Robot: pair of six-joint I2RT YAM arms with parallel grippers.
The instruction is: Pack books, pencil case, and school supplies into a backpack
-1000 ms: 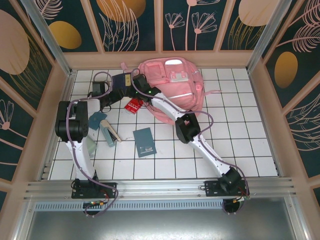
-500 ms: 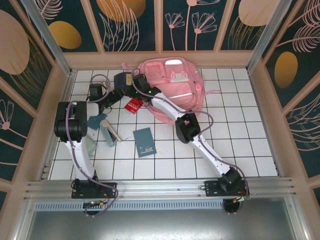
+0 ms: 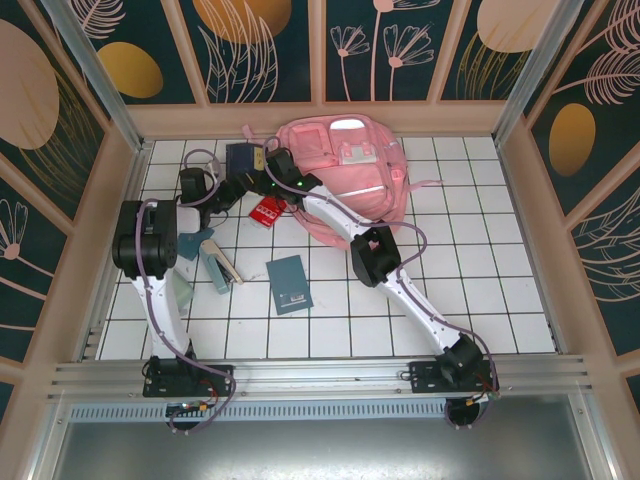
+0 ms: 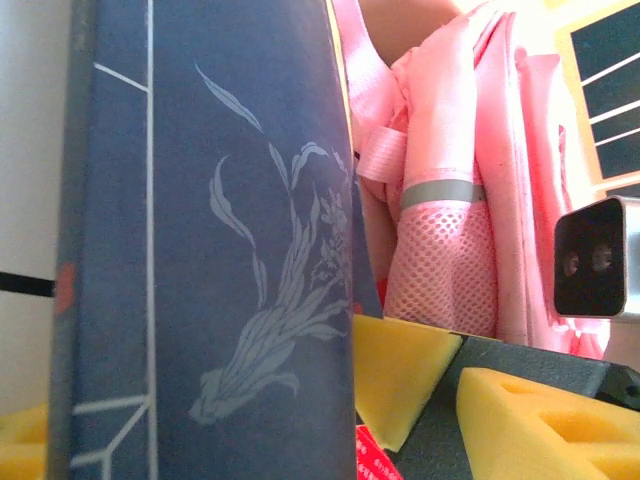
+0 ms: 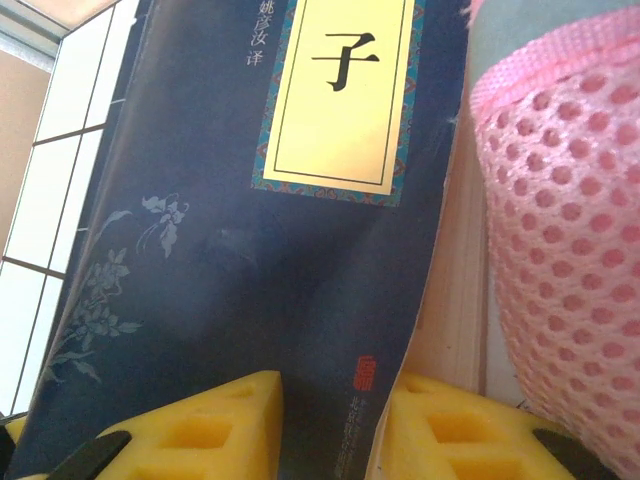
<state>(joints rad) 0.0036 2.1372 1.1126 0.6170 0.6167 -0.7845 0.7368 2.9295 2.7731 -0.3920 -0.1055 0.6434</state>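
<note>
The pink backpack [image 3: 345,170] lies at the back of the tiled table, and its mesh pocket [image 5: 570,230] shows in the right wrist view. A navy book [image 3: 240,158] is held up just left of it. My right gripper [image 3: 268,166] is shut on the book's lower edge [image 5: 330,300], a yellow pad on either side [image 5: 335,410]. My left gripper [image 3: 220,188] is open close beside the book. The book's back cover [image 4: 220,250] stands across the gap between the left gripper's fingers [image 4: 205,410]. The backpack's strap and mesh [image 4: 450,240] show behind.
On the tiles lie a red piece [image 3: 267,211], a teal book [image 3: 289,283], a grey-teal oblong [image 3: 214,262] with tan sticks [image 3: 230,270] and a small teal square [image 3: 192,240]. Wooden walls close in the left, back and right.
The left gripper has moved up and back along the book's left side. The navy book has stayed in about the same place. The right gripper keeps its hold.
</note>
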